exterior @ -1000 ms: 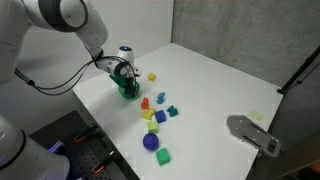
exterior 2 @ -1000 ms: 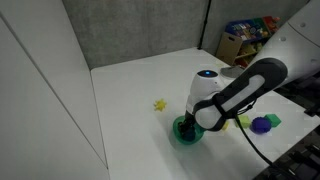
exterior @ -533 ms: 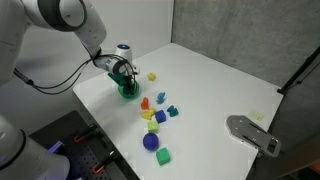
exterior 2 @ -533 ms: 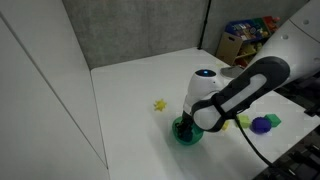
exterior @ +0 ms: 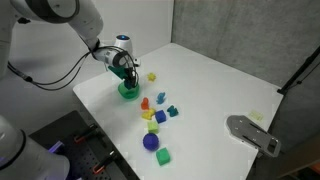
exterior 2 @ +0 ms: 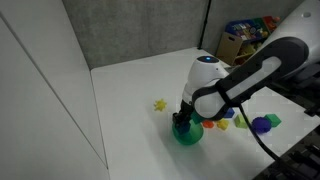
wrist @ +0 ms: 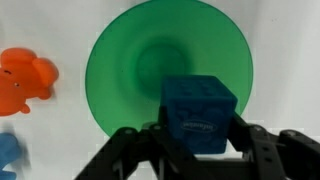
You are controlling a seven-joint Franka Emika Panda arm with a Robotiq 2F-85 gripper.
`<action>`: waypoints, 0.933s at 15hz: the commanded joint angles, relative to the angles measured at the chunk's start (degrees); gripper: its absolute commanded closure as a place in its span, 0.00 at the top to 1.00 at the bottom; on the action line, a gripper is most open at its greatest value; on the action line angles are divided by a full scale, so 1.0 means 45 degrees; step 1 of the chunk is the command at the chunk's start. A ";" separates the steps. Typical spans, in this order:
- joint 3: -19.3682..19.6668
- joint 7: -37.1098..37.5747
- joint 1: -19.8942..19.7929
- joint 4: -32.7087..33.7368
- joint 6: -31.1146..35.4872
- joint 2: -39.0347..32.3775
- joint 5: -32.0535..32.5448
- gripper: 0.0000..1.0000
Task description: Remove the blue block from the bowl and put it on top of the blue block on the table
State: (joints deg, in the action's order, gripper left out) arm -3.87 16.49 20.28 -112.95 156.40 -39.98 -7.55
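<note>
claw [wrist: 200,138] clamped on cubic blue block [wrist: 200,105] above round green bowl [wrist: 120,70]

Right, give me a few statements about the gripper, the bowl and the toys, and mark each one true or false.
1. The gripper is shut on the blue block. True.
2. Another block lies inside the bowl. False: in the wrist view, what shows of its inside is bare.
3. An orange toy lies on the table beside the bowl. True.
4. The dark ball sits in the bowl. False: it rests on the table, well away from the bowl.
</note>
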 commanded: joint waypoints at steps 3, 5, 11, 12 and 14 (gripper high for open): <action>0.0199 0.0203 -0.0326 -0.0818 -0.0973 0.1736 0.0371 0.31; 0.0446 0.0235 -0.0445 -0.1081 -0.1013 0.2139 0.0529 0.31; 0.0934 -0.0120 -0.1507 -0.1547 -0.0565 0.2201 0.0679 0.31; 0.1032 -0.0117 -0.1671 -0.1568 -0.0510 0.2063 0.0720 0.31; 0.1187 -0.0088 -0.1991 -0.1690 -0.0525 0.1999 0.0771 0.31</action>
State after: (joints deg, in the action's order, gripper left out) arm 0.83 16.36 13.05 -119.25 153.33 -31.25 -5.20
